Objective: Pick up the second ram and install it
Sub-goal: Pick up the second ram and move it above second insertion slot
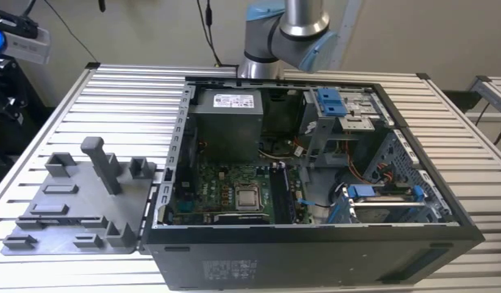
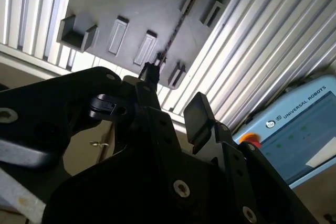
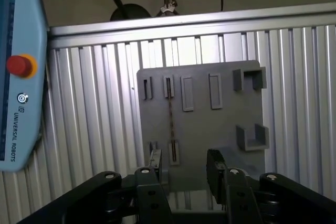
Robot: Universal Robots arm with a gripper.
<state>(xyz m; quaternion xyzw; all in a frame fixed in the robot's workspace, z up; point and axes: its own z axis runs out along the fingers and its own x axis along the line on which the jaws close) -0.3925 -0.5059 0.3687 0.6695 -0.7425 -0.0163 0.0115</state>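
Note:
The second ram (image 3: 169, 116) stands on edge in a pair of slots of the grey holder plate (image 3: 210, 129) and appears as a thin dark line. It also shows in the second wrist view as the second ram (image 2: 173, 32). My gripper (image 3: 185, 163) hovers above the plate, open, with nothing between its fingers (image 3: 155, 161). The ram's line runs between the two fingers, closer to one of them, and is apart from both. In the second wrist view the gripper (image 2: 173, 95) has one fingertip close to the ram's near end.
The open computer case (image 1: 445, 201) lies on the slatted aluminium table (image 1: 111, 91), with a green motherboard (image 1: 226, 189) and silver chip (image 1: 248, 198) inside. The holder plate (image 1: 71, 207) is on the exterior view's left. A blue teach pendant (image 3: 18, 77) lies beside the plate.

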